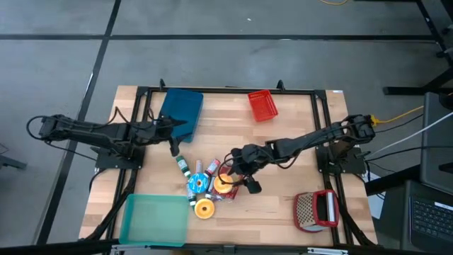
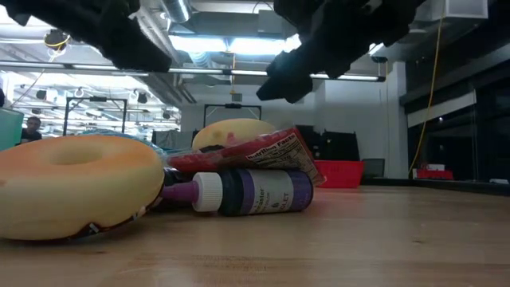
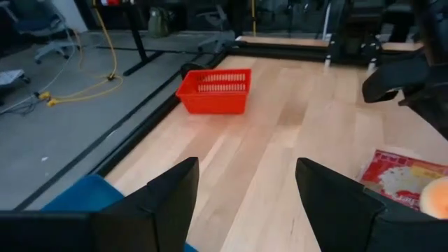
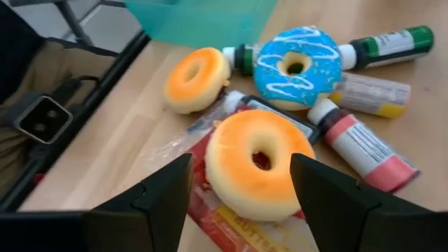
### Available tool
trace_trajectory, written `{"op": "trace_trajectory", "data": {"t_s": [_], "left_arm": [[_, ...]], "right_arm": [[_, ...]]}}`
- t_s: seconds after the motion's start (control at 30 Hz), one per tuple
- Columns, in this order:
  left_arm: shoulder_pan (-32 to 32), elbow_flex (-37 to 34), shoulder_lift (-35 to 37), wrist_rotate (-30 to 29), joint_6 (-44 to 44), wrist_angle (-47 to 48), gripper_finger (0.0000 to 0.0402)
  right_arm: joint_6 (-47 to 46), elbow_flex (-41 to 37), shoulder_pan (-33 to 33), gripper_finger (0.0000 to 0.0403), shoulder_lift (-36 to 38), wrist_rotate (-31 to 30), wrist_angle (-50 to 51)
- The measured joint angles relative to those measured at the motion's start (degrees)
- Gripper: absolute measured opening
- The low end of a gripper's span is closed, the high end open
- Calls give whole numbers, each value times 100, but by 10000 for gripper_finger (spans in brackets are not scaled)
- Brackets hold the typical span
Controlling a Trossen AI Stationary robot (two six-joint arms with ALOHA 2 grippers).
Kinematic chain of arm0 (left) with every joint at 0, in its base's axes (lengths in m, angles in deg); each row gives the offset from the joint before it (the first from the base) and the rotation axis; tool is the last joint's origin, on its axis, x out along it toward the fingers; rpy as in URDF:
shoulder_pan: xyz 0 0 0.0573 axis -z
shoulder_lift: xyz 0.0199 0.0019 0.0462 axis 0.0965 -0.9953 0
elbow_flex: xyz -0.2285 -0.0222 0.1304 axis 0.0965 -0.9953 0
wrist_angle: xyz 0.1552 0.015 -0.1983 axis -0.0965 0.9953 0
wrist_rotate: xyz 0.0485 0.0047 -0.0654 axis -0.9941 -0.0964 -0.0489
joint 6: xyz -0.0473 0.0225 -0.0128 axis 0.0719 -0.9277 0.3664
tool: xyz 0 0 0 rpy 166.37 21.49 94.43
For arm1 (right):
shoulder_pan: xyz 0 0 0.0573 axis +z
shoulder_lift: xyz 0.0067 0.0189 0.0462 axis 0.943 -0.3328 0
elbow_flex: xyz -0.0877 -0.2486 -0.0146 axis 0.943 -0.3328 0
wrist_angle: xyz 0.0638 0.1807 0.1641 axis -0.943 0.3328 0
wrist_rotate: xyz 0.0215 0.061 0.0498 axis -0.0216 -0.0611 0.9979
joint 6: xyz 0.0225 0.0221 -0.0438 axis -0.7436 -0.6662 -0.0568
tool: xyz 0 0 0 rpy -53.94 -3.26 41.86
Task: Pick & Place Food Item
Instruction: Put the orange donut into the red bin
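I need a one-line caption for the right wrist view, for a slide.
Open right gripper hovers over an orange donut lying on a red packet, beside a blue donut.

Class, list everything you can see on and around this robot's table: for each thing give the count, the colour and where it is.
Donuts: three, two orange and one blue with white icing, in the pile near the table's front centre.
Bottles: at least four small, mixed colours, in the same pile.
Snack packet: one, red, under an orange donut.
Basket: one, red, at the table's far edge.
Blue bin: one, far left.
Teal bin: one, front left.
Box: one, red-edged, front right.
Left gripper: open, near the blue bin.
Right gripper: open, over an orange donut.
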Motion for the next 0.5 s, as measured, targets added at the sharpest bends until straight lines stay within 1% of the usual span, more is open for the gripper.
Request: {"op": "trace_trajectory", "data": {"t_s": [0.1, 0.3, 0.5], "left_arm": [[-77, -132, 108, 76, 68, -13, 235], [-227, -313, 100, 202, 123, -86, 235], [-337, -352, 96, 229, 75, -222, 235]], "right_arm": [[0, 0, 0, 245, 0, 127, -28], [20, 1, 0, 245, -27, 172, -88], [21, 7, -23, 245, -499, 477, -611]]}}
